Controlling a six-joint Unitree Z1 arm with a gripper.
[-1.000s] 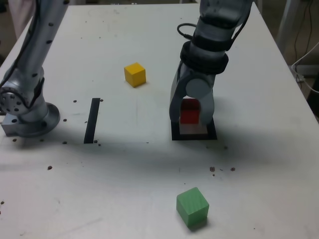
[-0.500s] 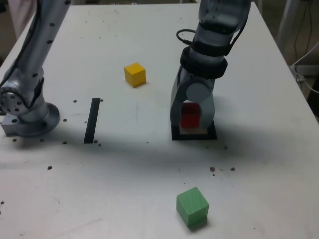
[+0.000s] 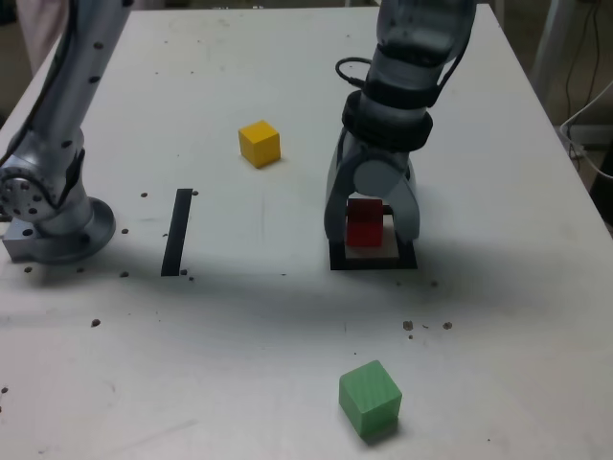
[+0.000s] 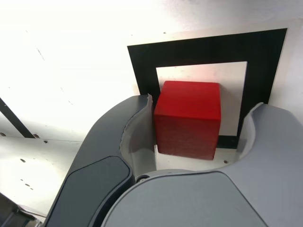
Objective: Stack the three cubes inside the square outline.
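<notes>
Since 1 second ago the gripper [image 3: 374, 226] spread wide, freeing the red cube [image 3: 365, 221] inside the square outline [image 3: 337, 261]; lifting off-centre could nudge it.

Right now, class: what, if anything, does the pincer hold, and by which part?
Nothing. The pincer is open around the red cube, with a gap on one side.

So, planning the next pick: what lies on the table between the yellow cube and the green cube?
Nothing: in the exterior view, the table between the yellow cube and the green cube is bare apart from small dark specks.
</notes>
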